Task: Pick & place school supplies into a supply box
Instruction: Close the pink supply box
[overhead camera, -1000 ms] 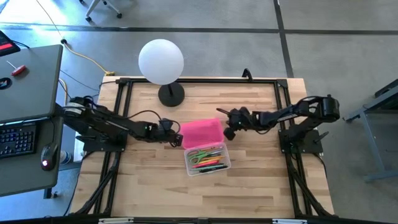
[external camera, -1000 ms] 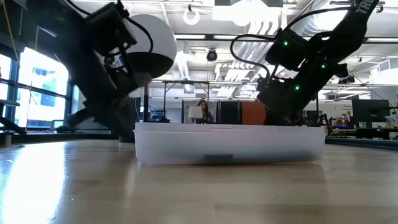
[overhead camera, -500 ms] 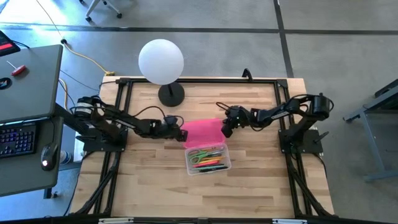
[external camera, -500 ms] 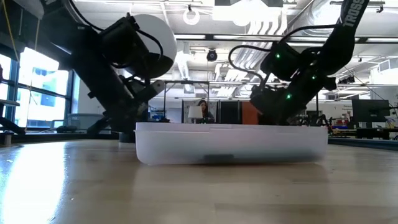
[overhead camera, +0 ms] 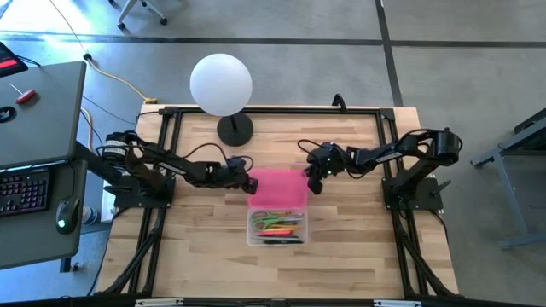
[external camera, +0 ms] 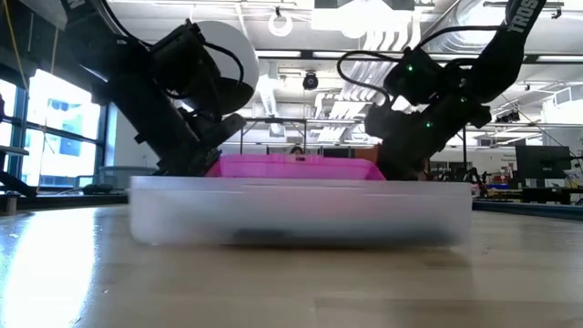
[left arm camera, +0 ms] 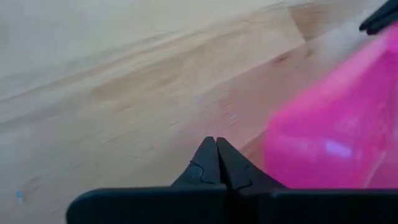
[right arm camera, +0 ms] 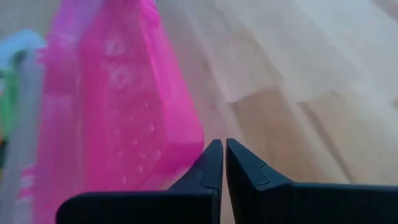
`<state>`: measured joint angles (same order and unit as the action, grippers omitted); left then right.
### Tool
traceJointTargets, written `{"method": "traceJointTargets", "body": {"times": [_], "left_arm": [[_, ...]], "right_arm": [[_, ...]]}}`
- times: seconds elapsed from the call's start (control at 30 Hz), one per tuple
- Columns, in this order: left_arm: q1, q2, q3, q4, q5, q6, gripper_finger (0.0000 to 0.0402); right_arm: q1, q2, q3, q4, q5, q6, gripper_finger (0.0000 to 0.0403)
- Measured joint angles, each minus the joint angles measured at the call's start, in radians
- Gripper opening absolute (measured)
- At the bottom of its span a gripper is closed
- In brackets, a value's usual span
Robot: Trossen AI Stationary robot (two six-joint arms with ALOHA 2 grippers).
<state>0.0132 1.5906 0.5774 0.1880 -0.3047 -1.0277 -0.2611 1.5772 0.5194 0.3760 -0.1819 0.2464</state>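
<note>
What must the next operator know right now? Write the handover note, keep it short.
Left gripper: shut, empty, tips at the left edge of the bright pink plastic lid.
Right gripper: shut, empty, tips at the lid's right edge.
Small clear rectangular plastic supply box: mid-table, near the front of the wooden table.
Thin coloured pencils and pens: inside the box; none seen loose on the table.
Done: supplies loaded.
Left: the lid stands raised along the box's far side, not yet down; push it shut.
</note>
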Motion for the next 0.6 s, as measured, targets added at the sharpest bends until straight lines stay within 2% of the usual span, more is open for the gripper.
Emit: {"method": "traceJointTargets", "body": {"times": [0.2, 0.33, 0.47, 0.6], "left_arm": [[0.0, -0.01, 0.0, 0.03, 0.013, 0.041, 0.0037], [0.0, -0.01, 0.001, 0.096, 0.03, 0.097, 0.002], [0.0, -0.01, 0.001, 0.131, 0.041, 0.128, 0.0011], [0.0, -0.01, 0.001, 0.158, 0.067, 0.134, 0.0035]], "right_arm": [[0.0, -0.002, 0.001, 0.005, -0.066, -0.056, 0.0], [-0.001, -0.002, 0.001, 0.024, -0.098, -0.071, 0.0], [-0.001, -0.002, 0.001, 0.042, -0.213, -0.086, 0.0], [0.007, -0.002, 0.001, 0.035, -0.272, -0.093, 0.0]]}}
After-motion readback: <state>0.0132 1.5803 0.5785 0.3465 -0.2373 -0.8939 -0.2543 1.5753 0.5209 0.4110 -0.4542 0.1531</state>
